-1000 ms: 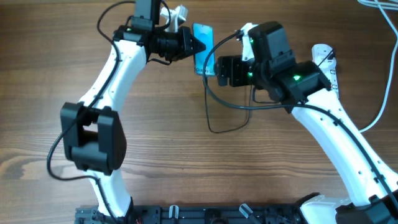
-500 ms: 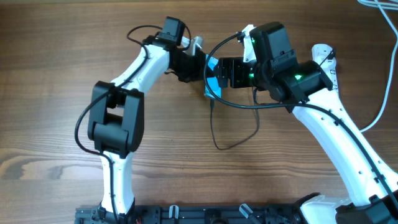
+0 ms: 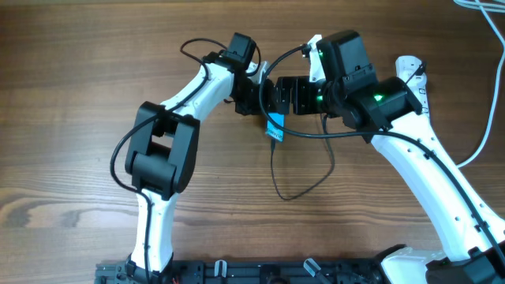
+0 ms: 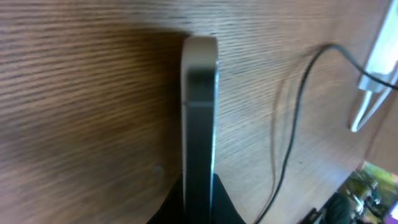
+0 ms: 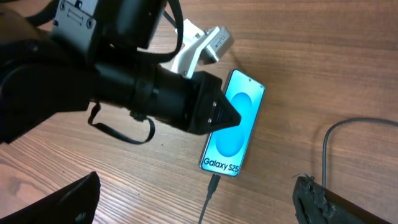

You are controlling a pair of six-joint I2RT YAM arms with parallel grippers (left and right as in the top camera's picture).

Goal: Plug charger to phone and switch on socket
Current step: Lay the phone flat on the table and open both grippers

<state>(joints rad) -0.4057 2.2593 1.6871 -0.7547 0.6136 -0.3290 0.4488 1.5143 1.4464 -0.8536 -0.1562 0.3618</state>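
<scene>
The phone [image 5: 234, 123] has a cyan screen reading "Galaxy S25" and is tilted on its edge over the wood table. My left gripper [image 5: 219, 117] is shut on its side. It shows edge-on in the left wrist view [image 4: 200, 112] and as a cyan sliver in the overhead view [image 3: 274, 126]. The charger's dark tip [image 5: 213, 185] meets the phone's bottom edge and looks inserted. Its black cable [image 3: 293, 195] loops toward me. My right gripper [image 5: 199, 208] is wide open and empty above and just right of my left gripper. The white socket [image 3: 413, 72] lies partly under my right arm.
A thick white cord [image 3: 487, 118] trails off at the right edge. The two arms meet closely at the back centre [image 3: 268, 91]. A white part [image 5: 202, 48] sits on my left wrist behind the phone. Bare wood lies at the left and front.
My left arm has swung right and forward carrying the phone, bringing it in front of my right gripper. The cable loop shifted forward with it. My right arm stayed put.
</scene>
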